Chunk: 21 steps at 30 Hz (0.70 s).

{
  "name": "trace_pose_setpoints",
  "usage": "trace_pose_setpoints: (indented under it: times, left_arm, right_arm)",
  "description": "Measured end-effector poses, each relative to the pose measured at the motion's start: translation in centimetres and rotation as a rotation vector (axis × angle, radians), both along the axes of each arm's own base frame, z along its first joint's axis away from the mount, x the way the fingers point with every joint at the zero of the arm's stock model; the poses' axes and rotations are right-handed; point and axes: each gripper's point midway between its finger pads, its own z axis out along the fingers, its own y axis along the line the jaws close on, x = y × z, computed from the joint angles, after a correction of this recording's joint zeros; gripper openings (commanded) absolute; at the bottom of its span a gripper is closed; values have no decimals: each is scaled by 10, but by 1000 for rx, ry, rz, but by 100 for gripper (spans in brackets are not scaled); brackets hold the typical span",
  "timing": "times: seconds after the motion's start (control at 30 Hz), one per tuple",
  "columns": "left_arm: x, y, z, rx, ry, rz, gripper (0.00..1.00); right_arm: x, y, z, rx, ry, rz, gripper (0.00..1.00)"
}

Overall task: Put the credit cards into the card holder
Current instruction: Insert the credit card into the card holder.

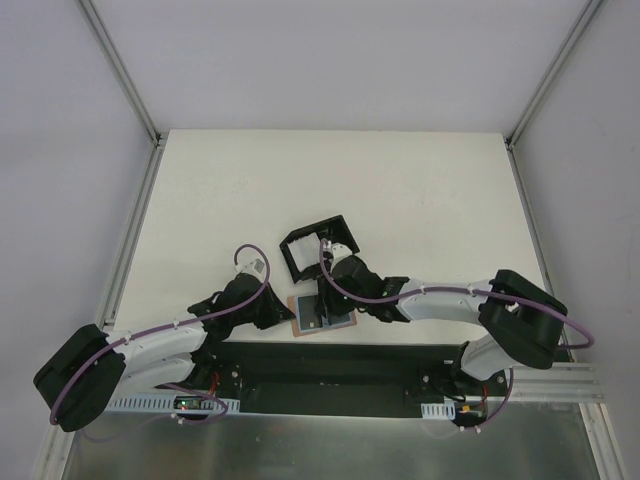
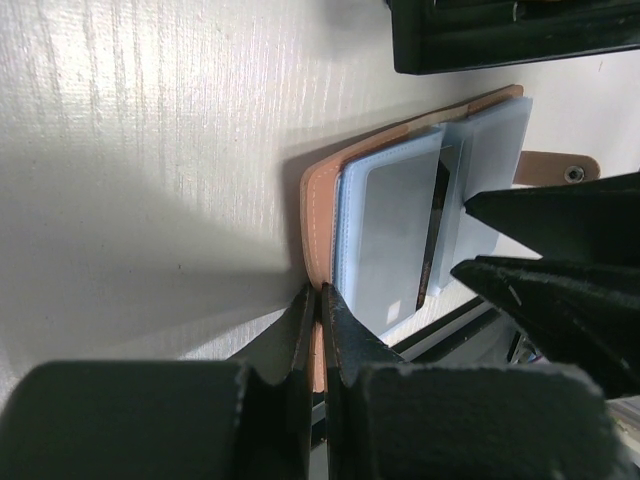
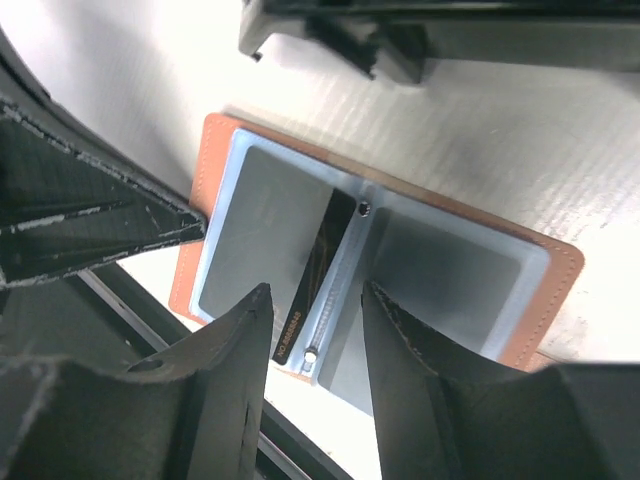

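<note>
The tan card holder (image 1: 297, 327) (image 2: 318, 215) (image 3: 215, 140) lies open flat by the table's near edge. Inside it are light-blue sleeves with grey credit cards (image 2: 395, 235) (image 3: 260, 230) on both halves. A dark strip with gold lettering (image 3: 315, 275) runs along the middle fold. My left gripper (image 1: 285, 316) (image 2: 320, 292) is shut on the holder's tan edge. Just above the fold, my right gripper (image 1: 335, 300) (image 3: 315, 290) stands open with nothing between its fingers (image 3: 245, 330). Its black fingers (image 2: 560, 275) show at the right of the left wrist view.
A black box frame (image 1: 318, 245) (image 3: 400, 30) (image 2: 510, 35) with white pieces stands just behind the holder. The black base rail (image 1: 330, 365) runs right below the holder. Grey walls with metal posts (image 1: 120, 70) close in the white table.
</note>
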Motion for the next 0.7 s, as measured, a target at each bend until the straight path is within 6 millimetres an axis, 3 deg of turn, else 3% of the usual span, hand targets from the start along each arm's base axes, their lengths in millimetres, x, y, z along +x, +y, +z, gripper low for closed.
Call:
trace_pose_setpoints:
  times: [0.2,0.7]
  left_arm:
    - [0,0,0,4,-4,-5,0]
    - [1,0,0,9,-7,-11,0]
  right_arm:
    - [5,0,-2,26,62,-58,44]
    - [-1,19,-9,43,105,24,38]
